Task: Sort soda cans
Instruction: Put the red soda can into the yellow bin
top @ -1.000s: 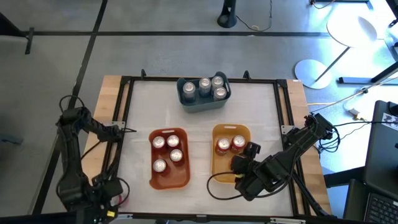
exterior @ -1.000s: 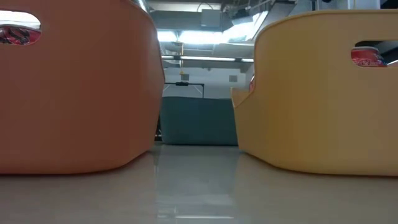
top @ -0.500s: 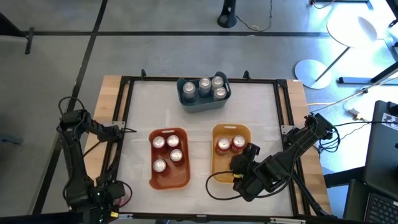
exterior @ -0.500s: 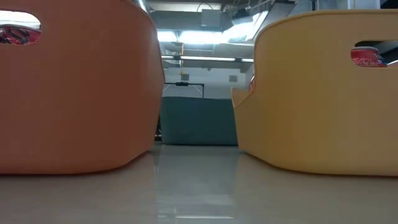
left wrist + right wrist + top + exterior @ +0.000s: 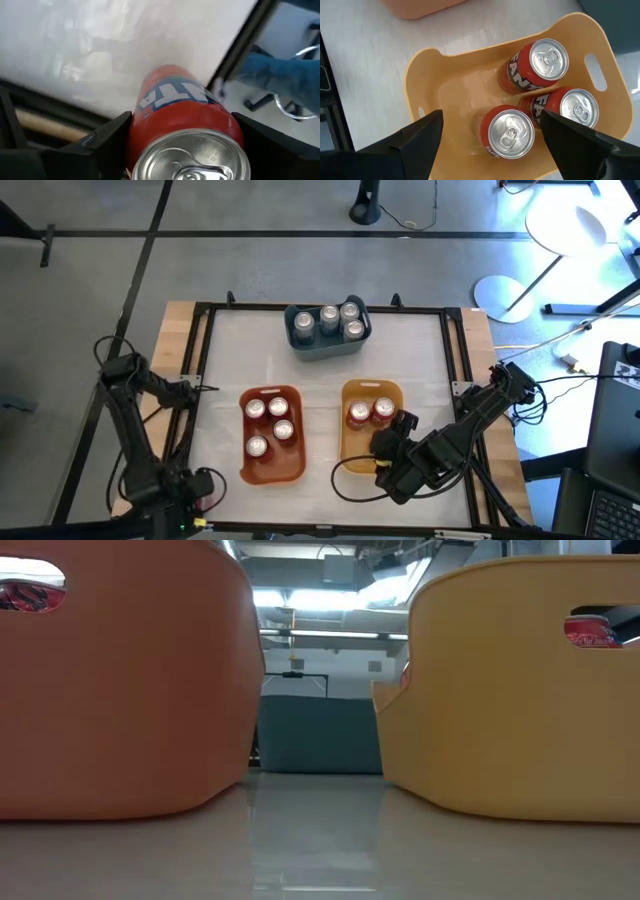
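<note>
My left gripper [image 5: 180, 145] at frame's lower left, over the table corner, clamps a red can [image 5: 185, 125]; the can's lower body is hidden. My right gripper [image 5: 487, 145] hangs wide apart, empty, over the yellow bin [image 5: 348, 442], which holds three red cans [image 5: 510, 131]; high view shows only two, my arm covering the third. Orange bin [image 5: 272, 470]: four cans. Blue bin [image 5: 327, 345], top centre: four cans.

Pretty open around the orange bin [image 5: 271, 435]: bare tabletop [image 5: 240, 355] between it and the blue-grey bin [image 5: 327, 330] behind, and a narrow lane on its right before the yellow bin [image 5: 372, 425]. Black frame rails [image 5: 197, 380] fence the bin's left side.
</note>
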{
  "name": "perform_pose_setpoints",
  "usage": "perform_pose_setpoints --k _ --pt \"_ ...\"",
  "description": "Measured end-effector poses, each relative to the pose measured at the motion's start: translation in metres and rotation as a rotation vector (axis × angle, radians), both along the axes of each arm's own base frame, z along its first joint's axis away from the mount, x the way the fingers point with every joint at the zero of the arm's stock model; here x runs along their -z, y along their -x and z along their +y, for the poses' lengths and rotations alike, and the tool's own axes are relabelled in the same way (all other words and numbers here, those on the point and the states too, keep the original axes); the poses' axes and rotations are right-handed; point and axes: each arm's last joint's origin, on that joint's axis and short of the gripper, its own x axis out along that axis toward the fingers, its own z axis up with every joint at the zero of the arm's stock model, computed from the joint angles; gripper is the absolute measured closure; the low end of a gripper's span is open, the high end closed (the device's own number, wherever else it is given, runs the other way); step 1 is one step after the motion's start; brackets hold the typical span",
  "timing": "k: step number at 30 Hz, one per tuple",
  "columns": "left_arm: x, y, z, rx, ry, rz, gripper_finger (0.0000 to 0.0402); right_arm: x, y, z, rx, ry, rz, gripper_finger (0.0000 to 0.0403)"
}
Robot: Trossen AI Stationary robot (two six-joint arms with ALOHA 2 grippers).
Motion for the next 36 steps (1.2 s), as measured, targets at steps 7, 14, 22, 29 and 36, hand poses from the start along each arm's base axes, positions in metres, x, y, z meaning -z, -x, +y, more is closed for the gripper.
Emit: perform_pose_setpoints --k 7,14,22,29,36 --pt "-0.051 -0.039 0.009 0.023 0.057 -0.064 0.0109 0.001 0.004 -0.002 -0.011 -0.002 0.067 0.0072" --pt "-0.118 -0.096 0.048 0.043 -0.006 -0.351 0.0109 0.002 0.006 -0.004 -0.027 0.02 0.093 0.0072" --pt "-0.136 -0.16 0.118 0.053 -0.109 -0.48 0.0109 0.0 0.017 -0.013 -0.004 0.083 0.185 0.0072" --pt "-0.129 -0.216 0.171 0.047 -0.203 -0.597 0.0109 -0.008 0.021 -0.018 -0.008 0.09 0.161 0.0072" --pt "-0.095 -0.273 0.195 0.085 -0.214 -0.655 0.0109 -0.015 0.024 -0.022 -0.016 0.128 0.112 0.0072"
